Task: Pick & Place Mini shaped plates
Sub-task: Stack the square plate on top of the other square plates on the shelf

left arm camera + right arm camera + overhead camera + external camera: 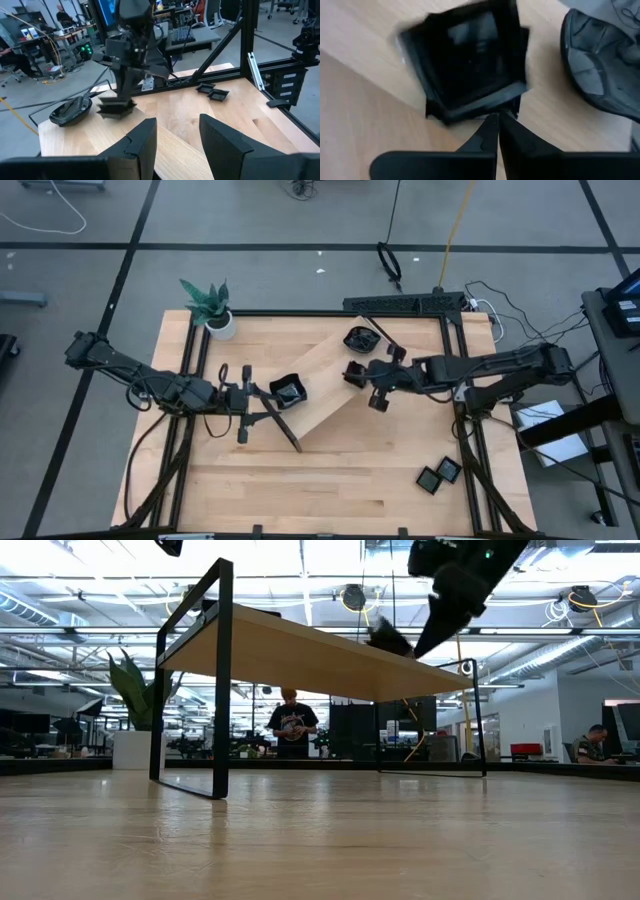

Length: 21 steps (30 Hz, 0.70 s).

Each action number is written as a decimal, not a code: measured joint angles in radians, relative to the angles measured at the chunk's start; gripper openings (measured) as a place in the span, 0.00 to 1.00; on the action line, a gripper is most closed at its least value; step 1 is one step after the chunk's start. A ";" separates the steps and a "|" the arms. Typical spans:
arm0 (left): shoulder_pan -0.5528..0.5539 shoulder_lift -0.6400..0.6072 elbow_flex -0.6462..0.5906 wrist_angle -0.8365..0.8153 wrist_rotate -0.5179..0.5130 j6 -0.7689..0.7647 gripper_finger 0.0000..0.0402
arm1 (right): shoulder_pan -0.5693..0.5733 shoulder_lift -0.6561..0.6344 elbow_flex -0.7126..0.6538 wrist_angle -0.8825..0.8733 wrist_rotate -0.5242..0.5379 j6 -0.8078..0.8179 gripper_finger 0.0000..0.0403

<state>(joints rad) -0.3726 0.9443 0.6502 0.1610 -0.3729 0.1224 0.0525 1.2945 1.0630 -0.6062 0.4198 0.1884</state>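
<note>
Standing slantwise mid-table is the pale wooden tray (325, 405) (300, 650). On it are a rounded black plate (361, 338) (70, 110) near its far right end and another black plate (288, 391) at its left end; a square black plate is above the tray. My right gripper (496, 120) (122, 97) is shut and slants down over the square plate's rim. My left gripper (177, 135) (250, 402) is open, level, above the tray's left end beside the black rail (278, 420). It has only bare wood between its fingers. My right gripper has its shut fingertips (487, 130) at one edge of the square plate (470, 117), coming slantwise from above and the table's right. That edge is pinched between the fingers. The plate is held tilted, raised off the tray.
Two more small square black plates (438, 475) (212, 93) lie on the table near its front right corner. A potted plant (212, 305) stands at the far left corner. A black frame (250, 40) borders the table. There is bare wood along the near edge.
</note>
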 joint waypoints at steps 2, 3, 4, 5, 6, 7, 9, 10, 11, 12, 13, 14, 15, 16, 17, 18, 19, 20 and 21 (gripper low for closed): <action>0.000 0.000 0.000 -0.001 0.000 0.000 0.38 | 0.000 0.002 -0.016 0.023 0.004 0.007 0.01; 0.000 0.000 0.000 -0.001 0.000 0.000 0.38 | 0.000 0.002 -0.021 0.033 -0.004 0.008 0.00; 0.000 0.000 0.000 -0.001 0.000 0.000 0.38 | 0.003 0.002 -0.023 0.043 -0.006 0.008 0.00; 0.000 0.000 0.000 -0.001 0.000 0.000 0.38 | 0.007 0.002 -0.023 0.055 -0.005 0.007 0.00; 0.000 0.000 0.000 -0.001 0.000 0.000 0.38 | 0.011 0.001 -0.023 0.064 -0.005 0.003 0.00; 0.000 0.000 0.000 -0.001 0.000 0.000 0.38 | 0.014 0.001 -0.023 0.071 -0.005 -0.005 0.00; 0.000 0.000 0.000 -0.001 0.000 0.000 0.38 | 0.020 0.001 -0.023 0.090 -0.006 -0.015 0.00; 0.000 0.000 0.000 -0.001 0.000 0.000 0.38 | 0.022 0.001 -0.023 0.100 -0.006 -0.017 0.00; 0.000 0.000 0.000 -0.001 0.000 0.000 0.38 | 0.022 0.001 -0.023 0.111 -0.006 -0.018 0.00; 0.000 0.000 0.000 -0.001 0.000 0.000 0.38 | 0.022 0.001 -0.023 0.121 -0.010 -0.020 0.00; 0.000 0.000 0.000 -0.001 0.000 0.000 0.38 | 0.022 0.001 -0.023 0.130 -0.023 -0.021 0.00; 0.000 0.000 0.000 -0.001 0.000 0.000 0.38 | 0.022 0.001 -0.023 0.136 -0.031 -0.021 0.00; 0.000 0.000 0.000 -0.001 0.000 0.000 0.38 | 0.022 0.001 -0.023 0.144 -0.031 -0.021 0.00; 0.000 0.000 0.000 -0.001 0.000 0.000 0.38 | 0.022 0.001 -0.023 0.152 -0.031 -0.021 0.00; 0.000 0.000 0.000 -0.001 0.000 0.000 0.38 | 0.022 0.001 -0.023 0.161 -0.032 -0.023 0.00; 0.000 0.000 0.000 -0.001 0.000 0.000 0.38 | 0.022 0.001 -0.023 0.167 -0.032 -0.025 0.00; 0.000 0.000 0.000 -0.001 0.000 0.000 0.38 | 0.022 0.001 -0.023 0.171 -0.031 -0.028 0.00; 0.000 0.000 0.000 -0.001 0.000 0.000 0.38 | 0.022 0.001 -0.023 0.173 -0.032 -0.034 0.00; 0.000 0.000 0.000 -0.001 0.000 0.000 0.38 | 0.022 0.001 -0.023 0.173 -0.032 -0.045 0.00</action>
<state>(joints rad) -0.3727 0.9443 0.6502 0.1600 -0.3729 0.1225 0.0742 1.2957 1.0405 -0.4328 0.3882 0.1433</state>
